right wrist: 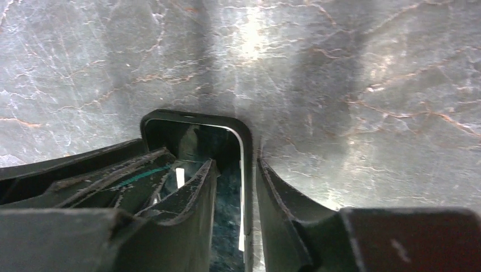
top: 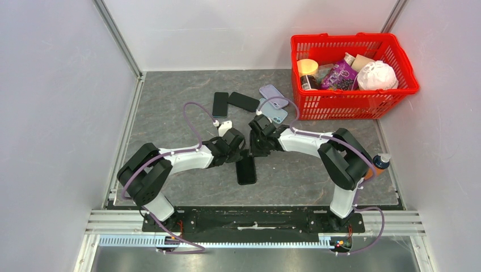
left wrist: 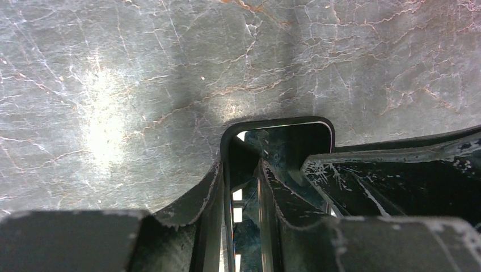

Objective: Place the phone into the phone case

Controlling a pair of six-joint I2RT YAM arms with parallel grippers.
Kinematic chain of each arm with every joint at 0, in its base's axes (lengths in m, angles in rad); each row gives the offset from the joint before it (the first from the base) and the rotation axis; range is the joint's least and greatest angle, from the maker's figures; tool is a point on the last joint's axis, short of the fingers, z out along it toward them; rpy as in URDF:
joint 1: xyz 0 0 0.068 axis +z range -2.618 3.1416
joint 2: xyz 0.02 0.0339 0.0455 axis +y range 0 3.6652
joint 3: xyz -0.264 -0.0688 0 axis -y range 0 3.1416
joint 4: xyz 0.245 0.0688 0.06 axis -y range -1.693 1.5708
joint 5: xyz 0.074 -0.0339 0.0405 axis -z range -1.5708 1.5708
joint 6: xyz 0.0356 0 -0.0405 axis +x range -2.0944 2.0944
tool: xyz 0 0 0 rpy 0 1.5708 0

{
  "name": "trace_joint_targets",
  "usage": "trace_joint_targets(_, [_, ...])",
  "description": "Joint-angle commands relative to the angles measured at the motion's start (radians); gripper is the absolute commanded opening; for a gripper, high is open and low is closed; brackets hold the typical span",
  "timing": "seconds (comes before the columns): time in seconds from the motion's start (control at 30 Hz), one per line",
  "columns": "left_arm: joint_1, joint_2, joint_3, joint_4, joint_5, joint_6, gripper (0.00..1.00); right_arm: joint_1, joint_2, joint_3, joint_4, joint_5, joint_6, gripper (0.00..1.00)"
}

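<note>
Seeing one phone [left wrist: 283, 148] lying flat mid-counter [top: 181, 96], glossy face up, framed by the black rim of one phone case [left wrist: 272, 120]. Can't tell if it's fully seated. Both arms are meeting over its far end. Left fingers [left wrist: 193, 209] are sitting narrow, straddling the left edge, one outside the rim and one over the screen. Right fingers [right wrist: 283, 198] are doing the same on the right edge. Can't tell if either pair is actually pinching. Behind them I'm counting two spare black phones [top: 220, 104] [top: 244, 101] and at least two overlapping lilac cases [top: 272, 93]. One red basket [top: 354, 105] of items is sitting far right, and one orange bottle [top: 380, 163] beside the right arm.
</note>
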Motion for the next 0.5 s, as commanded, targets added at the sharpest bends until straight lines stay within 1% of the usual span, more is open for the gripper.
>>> trace_joint_targets(0.0, [0.001, 0.144, -0.064, -0.082, -0.028, 0.035, 0.27, 0.047, 0.071, 0.044, -0.054, 0.082, -0.019, 0.35])
trace_joint_targets(0.17, [0.001, 0.152, -0.054, -0.081, -0.024, 0.037, 0.27, 0.117, 0.139, 0.027, -0.089, 0.144, 0.006, 0.17])
trace_joint_targets(0.27, [0.0, 0.159, -0.049, -0.075, -0.016, 0.034, 0.27, 0.156, 0.203, 0.013, -0.09, 0.147, 0.03, 0.07])
trace_joint_targets(0.37, [0.0, 0.157, -0.046, -0.076, -0.013, 0.034, 0.27, 0.159, 0.212, -0.012, -0.071, 0.134, 0.053, 0.07])
trace_joint_targets(0.47, [0.001, 0.135, -0.051, -0.087, -0.007, 0.033, 0.28, 0.128, 0.142, -0.029, -0.058, 0.111, 0.046, 0.14])
